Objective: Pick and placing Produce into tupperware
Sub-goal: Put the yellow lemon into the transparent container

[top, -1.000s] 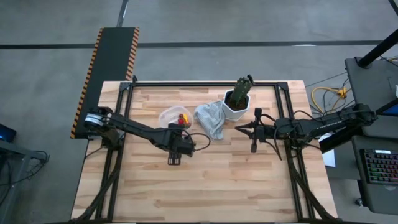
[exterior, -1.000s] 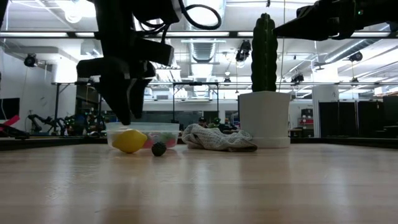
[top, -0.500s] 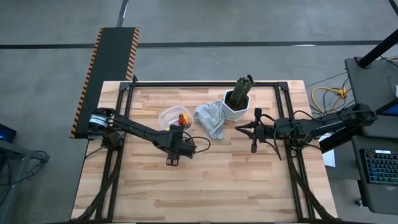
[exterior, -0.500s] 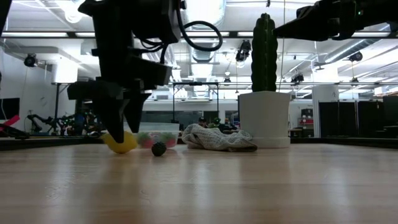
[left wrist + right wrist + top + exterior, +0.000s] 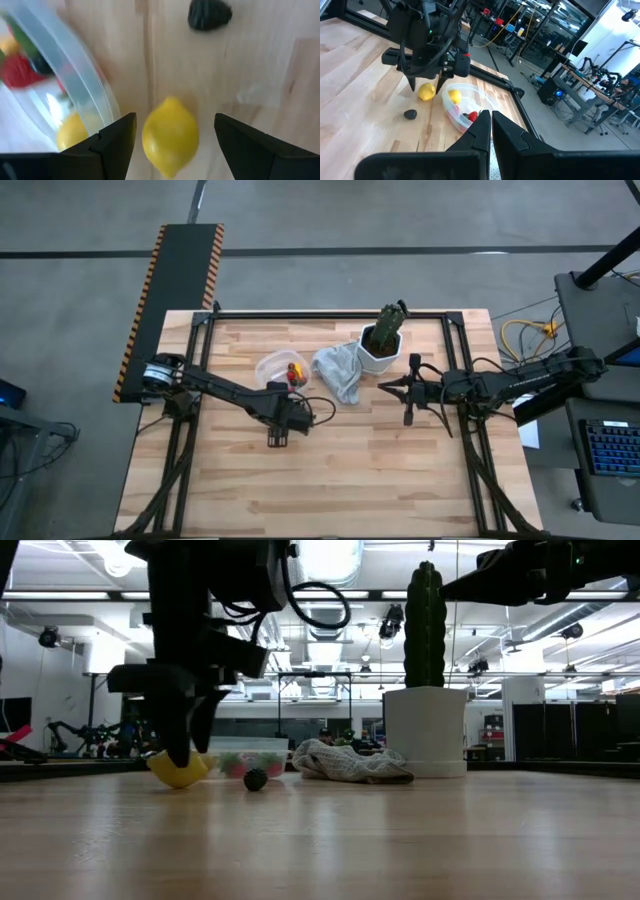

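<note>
left hand (image 5: 170, 137) spread wide, fingers straddling 1 yellow lemon (image 5: 170, 136) on the wood surface (image 5: 380, 470), not gripping it. dark berry (image 5: 209, 14) lies just beyond. tupperware (image 5: 75, 107) beside the lemon holds a 2nd lemon and red pieces. right hand (image 5: 490, 131) clenched, empty, waiting near the cactus pot (image 5: 380, 352).

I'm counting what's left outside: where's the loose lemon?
The lemon lies on the table between the open left gripper's fingers, beside the tupperware; a dark piece is nearby.
</note>
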`<control>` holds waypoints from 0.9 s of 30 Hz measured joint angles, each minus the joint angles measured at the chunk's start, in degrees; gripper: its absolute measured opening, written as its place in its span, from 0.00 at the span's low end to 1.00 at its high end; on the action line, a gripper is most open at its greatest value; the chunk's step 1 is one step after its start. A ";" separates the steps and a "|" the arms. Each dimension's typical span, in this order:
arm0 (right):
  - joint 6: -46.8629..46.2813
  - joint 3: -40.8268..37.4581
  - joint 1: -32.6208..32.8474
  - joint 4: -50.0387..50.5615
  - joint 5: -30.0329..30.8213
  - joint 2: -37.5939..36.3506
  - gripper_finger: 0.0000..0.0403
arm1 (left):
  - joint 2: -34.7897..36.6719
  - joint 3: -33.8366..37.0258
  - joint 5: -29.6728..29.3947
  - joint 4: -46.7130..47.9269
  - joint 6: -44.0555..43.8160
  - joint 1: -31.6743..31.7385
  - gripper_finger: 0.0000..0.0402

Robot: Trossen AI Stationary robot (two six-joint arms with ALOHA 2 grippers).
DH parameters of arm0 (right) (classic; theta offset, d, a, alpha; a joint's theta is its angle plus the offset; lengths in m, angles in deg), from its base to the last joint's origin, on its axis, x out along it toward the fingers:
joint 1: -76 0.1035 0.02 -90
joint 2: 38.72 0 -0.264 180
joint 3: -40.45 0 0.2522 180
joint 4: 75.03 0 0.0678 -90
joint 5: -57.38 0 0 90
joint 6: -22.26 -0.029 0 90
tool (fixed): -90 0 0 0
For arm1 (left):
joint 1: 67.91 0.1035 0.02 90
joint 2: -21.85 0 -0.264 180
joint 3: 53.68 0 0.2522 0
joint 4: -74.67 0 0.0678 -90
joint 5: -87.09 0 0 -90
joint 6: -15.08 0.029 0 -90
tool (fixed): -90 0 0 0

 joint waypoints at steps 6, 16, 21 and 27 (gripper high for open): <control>0.00 0.00 0.00 0.22 0.00 -0.01 0.02 | 0.43 -0.13 1.42 3.07 -3.77 -1.19 0.63; 0.00 0.00 0.00 0.40 0.00 0.00 0.02 | 0.46 2.35 4.89 2.33 -2.00 -1.40 0.63; 0.00 0.00 0.00 1.21 0.00 0.00 0.02 | 0.46 5.47 6.68 -1.63 -3.02 -1.45 0.63; 0.00 0.00 0.02 1.18 0.02 -0.02 0.02 | 0.44 6.04 6.62 -1.77 -2.99 -1.40 0.63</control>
